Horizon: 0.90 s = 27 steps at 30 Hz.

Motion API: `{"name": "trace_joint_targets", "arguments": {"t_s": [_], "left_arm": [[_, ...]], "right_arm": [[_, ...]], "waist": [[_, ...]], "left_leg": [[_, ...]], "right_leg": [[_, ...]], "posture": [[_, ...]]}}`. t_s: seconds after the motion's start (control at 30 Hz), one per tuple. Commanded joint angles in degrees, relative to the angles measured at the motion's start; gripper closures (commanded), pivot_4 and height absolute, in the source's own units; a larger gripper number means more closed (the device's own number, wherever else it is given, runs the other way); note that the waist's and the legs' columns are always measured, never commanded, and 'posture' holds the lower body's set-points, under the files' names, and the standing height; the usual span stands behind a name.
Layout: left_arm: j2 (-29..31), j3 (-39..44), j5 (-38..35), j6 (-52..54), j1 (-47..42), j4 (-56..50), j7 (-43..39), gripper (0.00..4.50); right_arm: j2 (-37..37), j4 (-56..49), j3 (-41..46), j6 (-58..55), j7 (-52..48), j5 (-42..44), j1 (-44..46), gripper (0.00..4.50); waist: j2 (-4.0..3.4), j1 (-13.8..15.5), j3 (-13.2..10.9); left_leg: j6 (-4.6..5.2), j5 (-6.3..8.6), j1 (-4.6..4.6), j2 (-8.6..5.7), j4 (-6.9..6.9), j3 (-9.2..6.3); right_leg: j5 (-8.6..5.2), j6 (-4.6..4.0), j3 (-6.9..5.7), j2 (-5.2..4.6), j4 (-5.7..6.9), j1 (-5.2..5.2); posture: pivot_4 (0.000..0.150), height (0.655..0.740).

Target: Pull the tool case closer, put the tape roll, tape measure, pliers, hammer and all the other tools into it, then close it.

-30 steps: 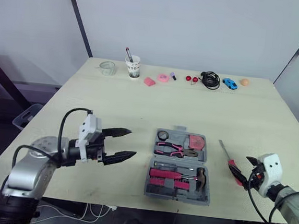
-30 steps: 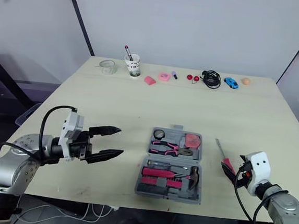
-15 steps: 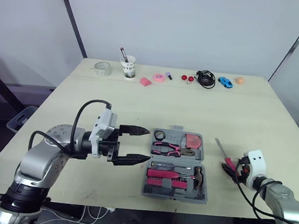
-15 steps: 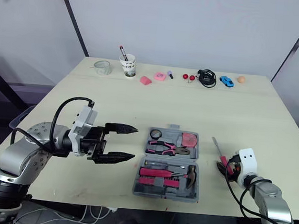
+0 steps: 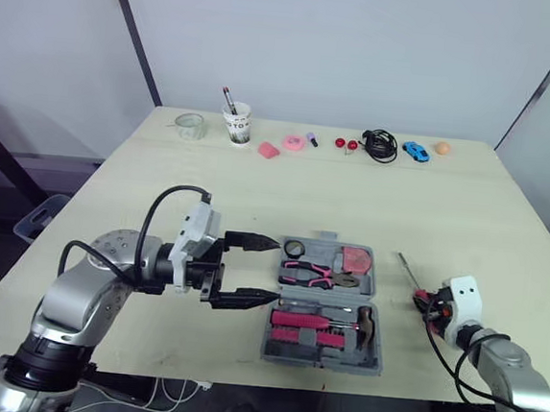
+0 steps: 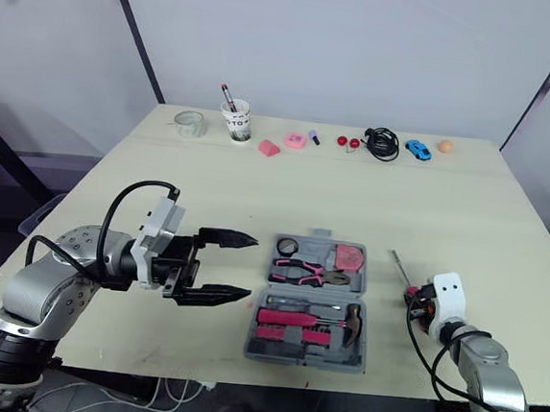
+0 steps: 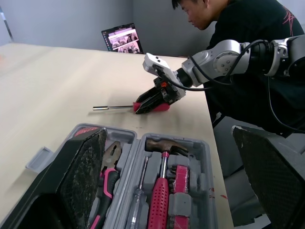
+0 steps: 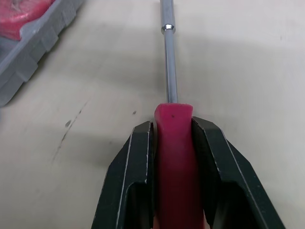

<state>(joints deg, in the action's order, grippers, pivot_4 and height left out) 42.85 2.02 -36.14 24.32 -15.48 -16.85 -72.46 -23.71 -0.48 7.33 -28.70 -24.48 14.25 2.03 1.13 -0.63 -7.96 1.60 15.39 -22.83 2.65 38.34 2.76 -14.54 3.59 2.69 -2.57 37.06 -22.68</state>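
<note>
An open grey plastic tool case (image 5: 319, 360) is seen near the front edge of the pale wooden table (image 5: 209, 191), slightly right of centre. Pink-handled pliers (image 5: 310, 273) are laid in its far half and a pink-handled hammer (image 5: 321, 322) in its near half; a red rounded tool (image 5: 359, 262) is set in the far right corner. The left gripper (image 5: 277, 270) is held at the case's left side with its two black fingers spread wide apart. The case is not touched.

To the right of the case, apart from it, a red-handled screwdriver (image 8: 170, 67) lies on the table with its metal shaft pointed toward the far side. The right gripper (image 8: 172, 125) is clamped on the red handle, one finger pressed against each side.

Along the far edge, well apart from the case, a white paper cup (image 5: 235, 125), a black coiled cable (image 5: 384, 144) and a blue toy car (image 5: 415, 151) are lined up.
</note>
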Motion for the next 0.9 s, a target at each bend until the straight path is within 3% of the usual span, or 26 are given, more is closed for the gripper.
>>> {"name": "trace_joint_targets", "arguments": {"t_s": [0.03,0.3,0.67,0.73,0.77,0.8,0.9], "left_arm": [[0.0,0.7,-1.0,-0.9,-0.7,-2.0,-0.4,0.00],[0.4,-0.2,-1.4,-0.5,-0.8,-2.5,-2.0,0.00],[-0.2,-1.4,-0.4,-1.2,-1.3,-2.0,-3.0,0.00],[-0.1,-1.5,-0.4,-1.4,-1.2,-2.0,-3.0,0.00],[-0.1,-1.5,-0.4,-1.5,-1.1,-2.0,-3.0,0.00],[-0.1,-1.5,-0.4,-1.5,-1.0,-2.0,-2.9,0.00],[0.0,-1.5,-0.2,-1.9,-0.5,-2.0,-2.7,0.00]], "right_arm": [[1.7,-9.2,3.8,-6.3,5.4,1.6,-3.1,3.90],[8.2,-26.5,3.1,-18.7,13.4,3.5,-11.6,3.90],[17.1,-24.4,0.3,-16.7,18.6,2.1,-12.0,3.90],[16.9,-24.7,0.0,-16.6,18.6,2.0,-11.9,2.84],[16.8,-24.9,-0.1,-16.6,18.6,2.0,-11.9,2.58],[16.5,-25.1,-0.2,-16.5,18.2,2.2,-11.8,1.95],[15.4,-26.0,0.2,-15.8,17.3,2.3,-11.2,0.68]], "waist": [[-0.02,0.0,0.0],[-0.05,-0.2,0.0],[-0.03,-0.2,0.0],[-0.03,-0.2,0.0],[-0.03,-0.2,0.0],[-0.03,-0.2,0.0],[-0.03,-0.2,0.0]], "left_leg": [[0.00,0.00,0.00,0.00,-0.01,0.00],[0.00,0.00,0.00,0.02,-0.01,-0.03],[0.00,0.00,0.03,0.04,-0.01,-0.06],[0.00,0.00,0.04,0.04,-0.01,-0.07],[0.00,0.00,0.05,0.04,0.00,-0.07],[0.00,0.00,0.05,0.04,-0.01,-0.07],[0.00,0.00,0.05,0.04,0.00,-0.07]], "right_leg": [[0.00,0.00,0.00,0.00,0.00,0.00],[-0.13,-0.20,0.04,-0.01,0.00,-0.01],[-0.14,-0.21,0.11,0.00,-0.02,-0.02],[-0.14,-0.21,0.14,-0.01,-0.02,-0.02],[-0.14,-0.21,0.14,-0.01,-0.02,-0.02],[-0.14,-0.21,0.14,-0.01,-0.02,-0.02],[-0.14,-0.21,0.15,-0.01,-0.02,-0.02]], "posture": [[0.150,0.7400],[0.150,0.7400],[0.150,0.7400],[0.150,0.7400],[0.150,0.7400],[0.150,0.7400],[0.150,0.7400]]}}
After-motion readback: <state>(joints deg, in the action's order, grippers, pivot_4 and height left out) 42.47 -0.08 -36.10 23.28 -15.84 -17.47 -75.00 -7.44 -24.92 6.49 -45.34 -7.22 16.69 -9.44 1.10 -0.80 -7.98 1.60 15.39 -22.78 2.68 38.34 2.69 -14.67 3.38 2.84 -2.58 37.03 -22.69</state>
